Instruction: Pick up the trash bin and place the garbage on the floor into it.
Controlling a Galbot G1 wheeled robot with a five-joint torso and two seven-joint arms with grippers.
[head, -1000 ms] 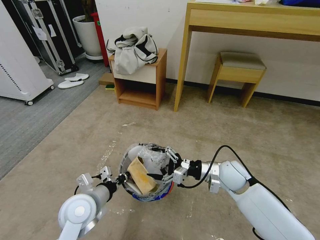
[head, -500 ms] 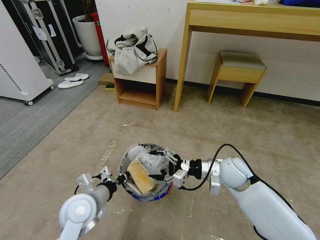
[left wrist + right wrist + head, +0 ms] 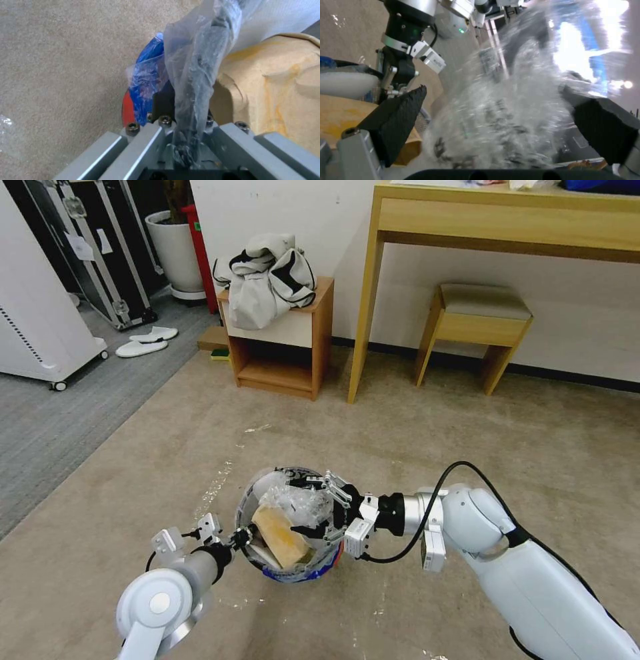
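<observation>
The trash bin point(image 3: 288, 570) was held in the lower middle of the head view by the left gripper point(image 3: 241, 537), whose jaws were clamped on the rim and on the clear plastic bag point(image 3: 196, 62) lining it; the red wall and blue band could be seen just beside the jaws in the left wrist view. Inside the bin a brown cardboard scrap point(image 3: 280, 537) was seen leaning at a tilt, with a white rounded piece point(image 3: 267, 488) behind it at the far rim. A clear plastic wad point(image 3: 303, 501) lay at the bin's mouth, and the right gripper point(image 3: 319, 505) was placed over that mouth with its jaws apart, one black pad on either side of the wad point(image 3: 496, 120) in the right wrist view.

Beyond the bin, at the carpet's far edge by the wall, a small wooden cabinet point(image 3: 280, 357) with a grey bag point(image 3: 267, 280) on top, a desk point(image 3: 493, 227) and a stool point(image 3: 477, 330) were seen, well apart from the bin. A pair of white slippers point(image 3: 143, 341) lay on the grey flooring.
</observation>
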